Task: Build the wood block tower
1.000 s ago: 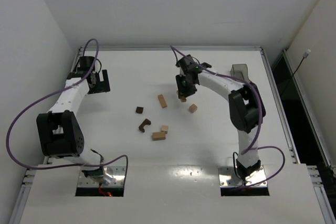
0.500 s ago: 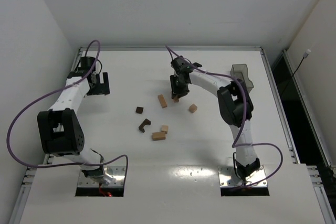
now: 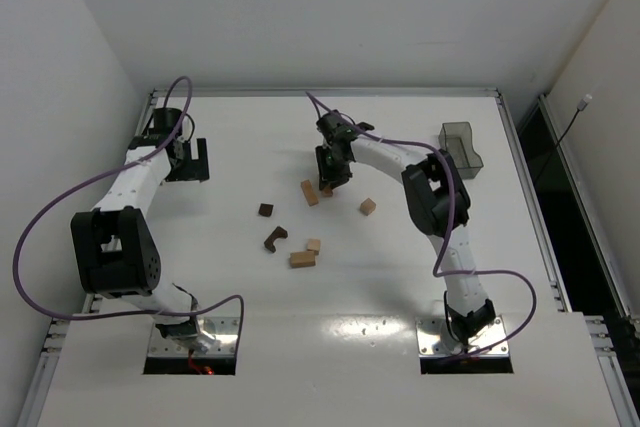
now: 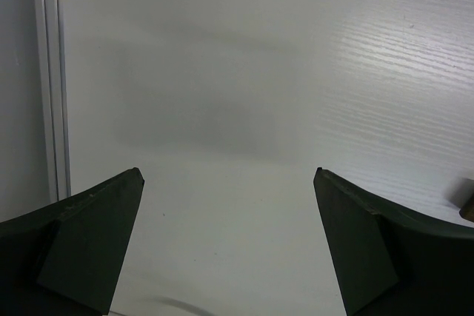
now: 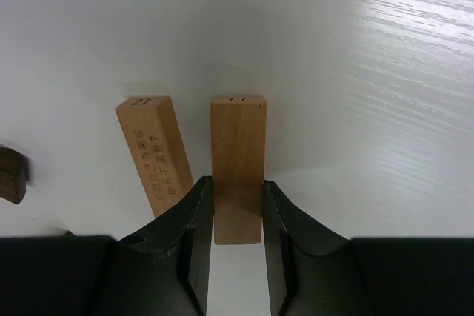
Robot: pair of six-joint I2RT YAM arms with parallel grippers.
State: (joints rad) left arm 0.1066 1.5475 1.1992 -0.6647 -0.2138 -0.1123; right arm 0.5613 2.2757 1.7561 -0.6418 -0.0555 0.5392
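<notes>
A tan bar (image 5: 237,138) is pinched on its flat long sides by the right end effector (image 5: 235,185), just beside another bar (image 5: 155,149) lying on the bench (image 5: 385,72). It is judged light, stiff and smooth. The left end effector (image 4: 228,175) is spread wide.

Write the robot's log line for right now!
left end effector: open, empty | right end effector: grips tan bar | alongside: printed bar

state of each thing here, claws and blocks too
right claw: shut on tan bar
tan bar: gripped at its near end
second tan bar: lying loose beside it, apart
left claw: open, empty
notched dark piece: lying alone, unstacked
bin: upright
</notes>
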